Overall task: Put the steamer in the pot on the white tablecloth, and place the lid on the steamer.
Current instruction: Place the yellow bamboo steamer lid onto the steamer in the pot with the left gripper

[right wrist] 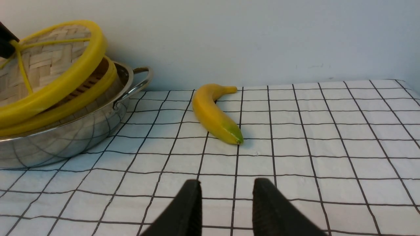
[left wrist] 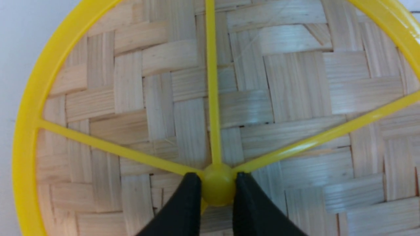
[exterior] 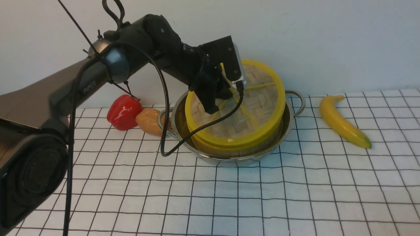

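Right gripper (right wrist: 226,196) low over the white tablecloth (exterior: 262,203), jaws apart and empty, pot (exterior: 229,160) further back with the steamer (right wrist: 75,105) inside, lid (exterior: 259,98) tilted over the steamer, far edge raised, left gripper (left wrist: 217,183) pinched tight on its centre hub.

Indoor robot test bench, dressed as a kitchen corner. The tabletop is covered by a white tablecloth (exterior: 295,196) with a black grid and stands against a bare pale wall (exterior: 328,39). Cookware is set out: a steel pot (exterior: 226,161), a bamboo steamer (exterior: 229,153) and a woven lid (exterior: 259,101). Food lies loose on the cloth: a banana (exterior: 341,123), a red pepper (exterior: 123,111) and a brown potato-like lump (exterior: 149,121). A black robot arm (exterior: 65,82) with an exposed cable (exterior: 164,131) reaches over it.
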Controlling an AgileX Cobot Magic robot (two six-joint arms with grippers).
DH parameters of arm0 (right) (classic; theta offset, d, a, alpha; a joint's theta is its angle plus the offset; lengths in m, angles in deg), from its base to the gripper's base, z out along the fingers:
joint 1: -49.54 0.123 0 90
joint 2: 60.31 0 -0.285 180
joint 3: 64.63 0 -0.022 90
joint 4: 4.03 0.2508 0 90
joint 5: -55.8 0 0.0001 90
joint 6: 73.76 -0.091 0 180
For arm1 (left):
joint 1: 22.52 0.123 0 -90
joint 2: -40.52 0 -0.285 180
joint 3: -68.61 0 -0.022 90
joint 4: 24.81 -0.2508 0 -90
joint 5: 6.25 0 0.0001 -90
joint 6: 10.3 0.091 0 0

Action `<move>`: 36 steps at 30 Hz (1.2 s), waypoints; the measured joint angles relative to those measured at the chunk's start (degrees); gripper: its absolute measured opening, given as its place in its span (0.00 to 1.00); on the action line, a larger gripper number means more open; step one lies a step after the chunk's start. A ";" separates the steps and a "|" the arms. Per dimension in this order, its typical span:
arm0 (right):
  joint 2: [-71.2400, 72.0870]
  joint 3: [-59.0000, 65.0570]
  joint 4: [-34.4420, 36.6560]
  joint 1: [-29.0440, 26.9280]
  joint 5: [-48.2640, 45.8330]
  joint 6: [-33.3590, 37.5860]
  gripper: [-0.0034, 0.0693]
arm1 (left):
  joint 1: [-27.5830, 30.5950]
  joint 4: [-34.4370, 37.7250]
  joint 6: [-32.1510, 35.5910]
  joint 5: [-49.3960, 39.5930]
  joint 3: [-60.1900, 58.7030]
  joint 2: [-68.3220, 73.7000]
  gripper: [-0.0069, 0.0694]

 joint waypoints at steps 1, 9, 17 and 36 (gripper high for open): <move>0.00 0.00 0.00 0.00 0.00 0.00 0.38 | 0.00 0.10 0.00 -0.12 0.07 0.00 0.25; 0.00 0.00 0.00 0.00 0.00 0.00 0.38 | 0.00 0.22 -0.14 -0.24 0.07 0.00 0.25; 0.00 0.00 0.00 0.00 0.00 0.00 0.38 | 0.00 -1.51 -0.86 -0.18 0.27 1.17 0.24; 0.00 0.00 0.00 0.00 0.00 -0.02 0.38 | 0.00 -1.91 -4.17 -0.05 0.46 1.70 0.24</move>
